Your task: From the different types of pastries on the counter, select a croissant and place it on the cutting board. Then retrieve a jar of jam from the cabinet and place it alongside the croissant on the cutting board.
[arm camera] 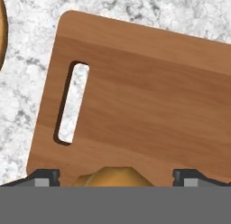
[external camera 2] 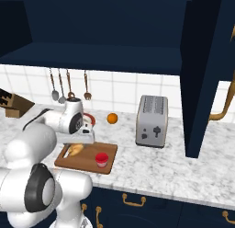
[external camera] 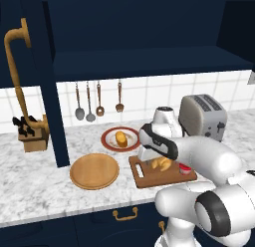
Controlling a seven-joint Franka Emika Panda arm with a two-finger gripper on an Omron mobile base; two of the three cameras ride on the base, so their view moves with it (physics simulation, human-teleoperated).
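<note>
Directly under the gripper (arm camera: 115,177) lies the croissant (arm camera: 113,177), resting on the cutting board (arm camera: 149,105), with the 2 fingertips (arm camera: 45,177) spread wide to either side of it and not touching it. Beside the hand, on the same board, stands the jar of jam (external camera 2: 102,158), near the croissant but apart. Just past the board's slotted end sits a round wooden plate (external camera: 94,171). Farther off, the oblong pastry (external camera: 121,138) rests on a red-rimmed plate (external camera: 108,141), with the toaster (external camera 2: 152,121) behind on the counter (external camera 2: 183,167).
</note>
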